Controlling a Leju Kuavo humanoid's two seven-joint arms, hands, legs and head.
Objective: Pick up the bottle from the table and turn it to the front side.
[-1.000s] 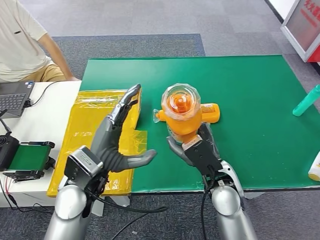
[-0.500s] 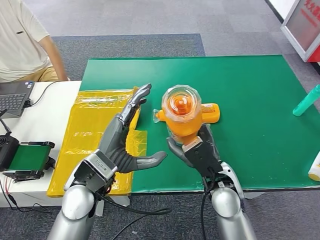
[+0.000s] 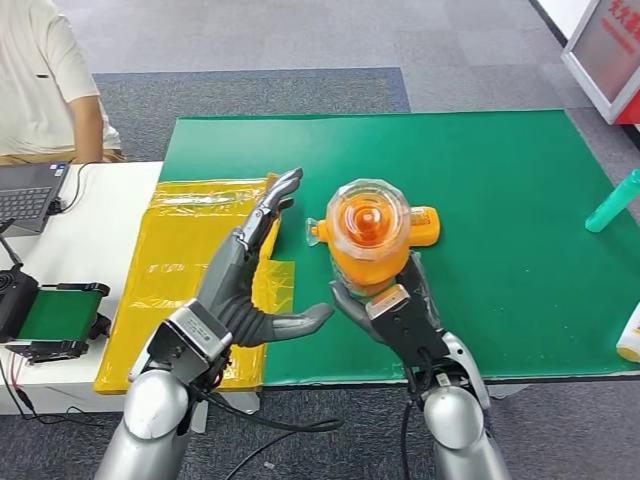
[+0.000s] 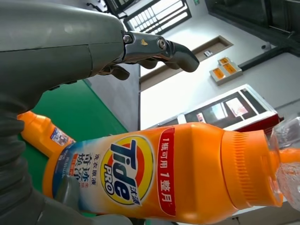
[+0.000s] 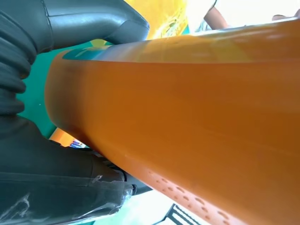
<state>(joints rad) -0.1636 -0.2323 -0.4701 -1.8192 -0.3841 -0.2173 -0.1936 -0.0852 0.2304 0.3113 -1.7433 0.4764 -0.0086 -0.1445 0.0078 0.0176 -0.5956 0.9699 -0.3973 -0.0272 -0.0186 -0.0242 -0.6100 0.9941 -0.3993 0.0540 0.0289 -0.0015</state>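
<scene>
**Right hand holding the orange bottle above the green mat**

The right hand (image 3: 398,312) is wrapping its fingers around the orange bottle (image 3: 368,235), holding it upright above the green mat (image 3: 490,200), clear cap facing the head camera. The left hand (image 3: 245,275) is hovering just beside it, fingers spread wide and holding nothing. A second orange bottle (image 3: 416,226) is lying on the mat behind; yellow bags (image 3: 173,260) are lying to the left.

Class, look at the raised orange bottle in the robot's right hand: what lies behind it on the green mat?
A second orange bottle lies there on its side; the held bottle covers its middle.
</scene>
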